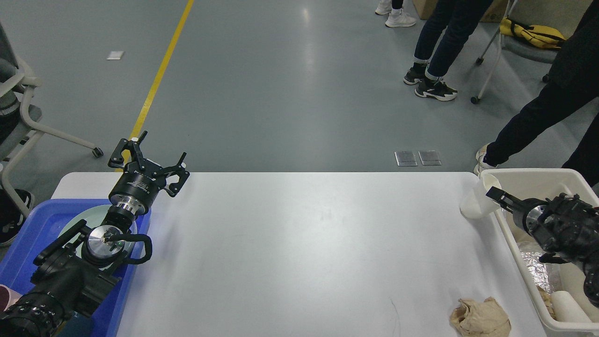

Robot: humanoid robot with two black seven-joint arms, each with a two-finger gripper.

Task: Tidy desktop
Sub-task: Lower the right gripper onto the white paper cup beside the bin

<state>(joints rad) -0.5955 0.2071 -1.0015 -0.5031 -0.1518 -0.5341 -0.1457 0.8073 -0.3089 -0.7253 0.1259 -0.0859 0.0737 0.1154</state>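
Observation:
The white desktop (304,243) fills the lower view. A white paper cup (475,206) stands tilted at its far right edge, leaning against the cream bin (533,174). My right gripper (493,195) reaches over the bin and its dark tip is at the cup's rim; its fingers cannot be told apart. A crumpled brown paper (479,319) lies at the desktop's front right. My left gripper (149,159) is open and empty, raised above the far left corner by the blue tray (28,224).
The blue tray holds a pale plate (75,223) under my left arm. The cream bin holds crumpled foil (538,262) and a white roll (564,306). People's legs and chairs stand beyond the table's far right and left.

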